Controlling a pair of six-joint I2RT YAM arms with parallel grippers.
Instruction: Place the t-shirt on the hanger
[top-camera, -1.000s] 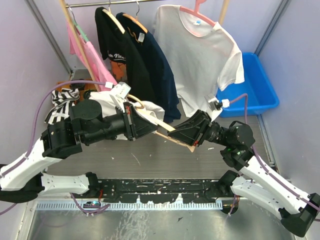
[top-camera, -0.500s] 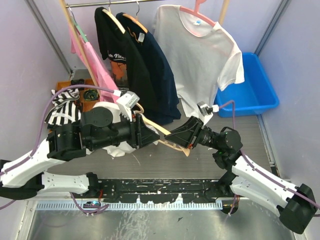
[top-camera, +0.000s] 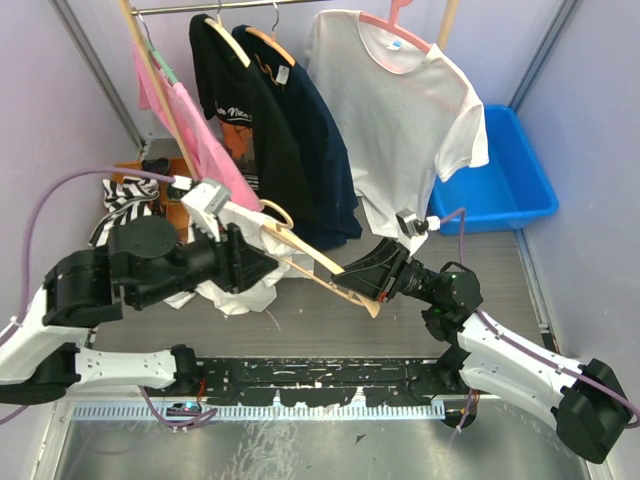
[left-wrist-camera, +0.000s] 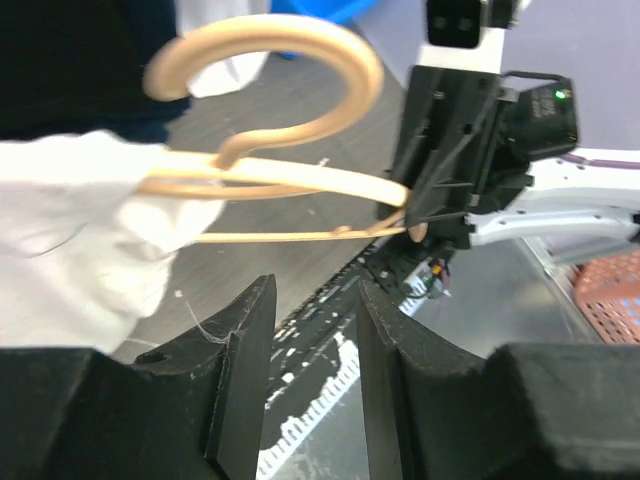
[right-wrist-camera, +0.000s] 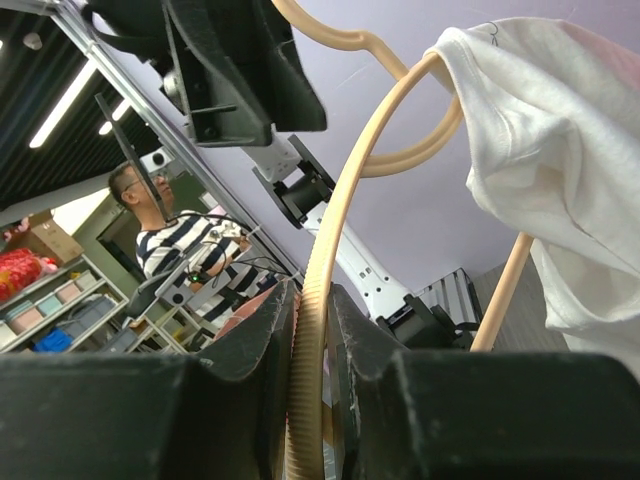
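Note:
The hanger (top-camera: 312, 256), light tan with a curved hook, is held tilted above the table. My right gripper (top-camera: 352, 282) is shut on the ribbed end of its lower arm (right-wrist-camera: 350, 190), and its jaws (right-wrist-camera: 310, 300) press both sides of that arm. The white t-shirt (top-camera: 236, 290) hangs bunched over the hanger's other arm, near the hook (left-wrist-camera: 300, 185). In the left wrist view the cloth (left-wrist-camera: 70, 250) sits left of the hook. My left gripper (left-wrist-camera: 315, 290) is open and empty, just short of the hanger, beside the shirt (top-camera: 262, 268).
A rail at the back carries a pink garment (top-camera: 190, 130), two dark shirts (top-camera: 290, 140) and a white t-shirt on a pink hanger (top-camera: 400, 110). A blue bin (top-camera: 515, 170) stands at the right. A striped cloth (top-camera: 125, 200) lies at the left.
My left gripper has opened, let go of the t-shirt and drawn back to the left. The shirt now hangs from the hanger. The right arm has lowered the hanger slightly.

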